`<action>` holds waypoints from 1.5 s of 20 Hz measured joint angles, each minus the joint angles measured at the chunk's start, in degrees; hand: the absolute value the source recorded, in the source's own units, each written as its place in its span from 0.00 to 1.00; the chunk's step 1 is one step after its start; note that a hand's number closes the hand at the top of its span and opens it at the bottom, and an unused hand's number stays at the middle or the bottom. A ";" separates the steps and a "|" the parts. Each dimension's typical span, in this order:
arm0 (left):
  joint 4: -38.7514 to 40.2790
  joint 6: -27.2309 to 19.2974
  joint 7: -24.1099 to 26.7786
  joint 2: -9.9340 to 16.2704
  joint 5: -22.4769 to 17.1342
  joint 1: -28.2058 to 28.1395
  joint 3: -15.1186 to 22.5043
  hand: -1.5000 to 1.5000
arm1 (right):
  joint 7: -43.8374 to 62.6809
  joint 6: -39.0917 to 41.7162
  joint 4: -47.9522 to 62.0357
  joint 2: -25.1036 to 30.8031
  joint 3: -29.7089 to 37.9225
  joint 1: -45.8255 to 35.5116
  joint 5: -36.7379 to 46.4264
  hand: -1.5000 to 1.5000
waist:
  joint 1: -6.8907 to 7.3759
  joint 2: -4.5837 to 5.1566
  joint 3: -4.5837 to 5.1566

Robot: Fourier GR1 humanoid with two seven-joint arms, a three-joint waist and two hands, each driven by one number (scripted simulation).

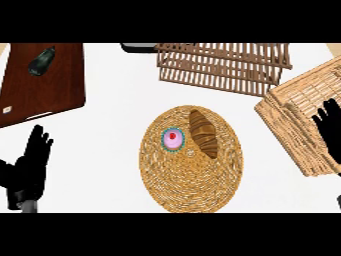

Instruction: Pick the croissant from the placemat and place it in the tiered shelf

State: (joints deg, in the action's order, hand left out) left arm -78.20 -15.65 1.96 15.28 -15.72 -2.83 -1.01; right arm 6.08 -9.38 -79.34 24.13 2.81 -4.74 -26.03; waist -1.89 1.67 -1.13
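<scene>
The brown croissant (203, 132) lay near the round woven placemat's (191, 185) far edge. Both hands, left (24, 167) and right (337, 136), were open, holding nothing. Next: reaching, grasping, then the slatted wooden shelf (221, 65).

— How is the light for you?
— You get bright, even light; the white tabletop (114, 130) reads almost flat, with no glare patch.
— Shadows?
— You see barely any. Only a thin dark edge shows under the brown board (44, 85) at its lower left side.
— Anything hard to read?
— The left robot hand (25, 167) and right robot hand (339, 135) are plain black shapes; you cannot make out surface detail on them.
</scene>
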 measured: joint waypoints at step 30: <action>1.26 8.88 -16.73 1.42 0.83 5.95 4.38 0.50 | 7.50 21.87 -9.12 12.47 -12.30 -12.43 17.70 0.00 | 1.70 -2.00 1.07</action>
State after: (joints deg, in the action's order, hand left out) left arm -76.94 -6.77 -14.77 16.70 -14.89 3.11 3.38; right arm 13.57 12.48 -88.46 36.60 -9.49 -17.17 -8.33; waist -0.19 -0.33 -0.06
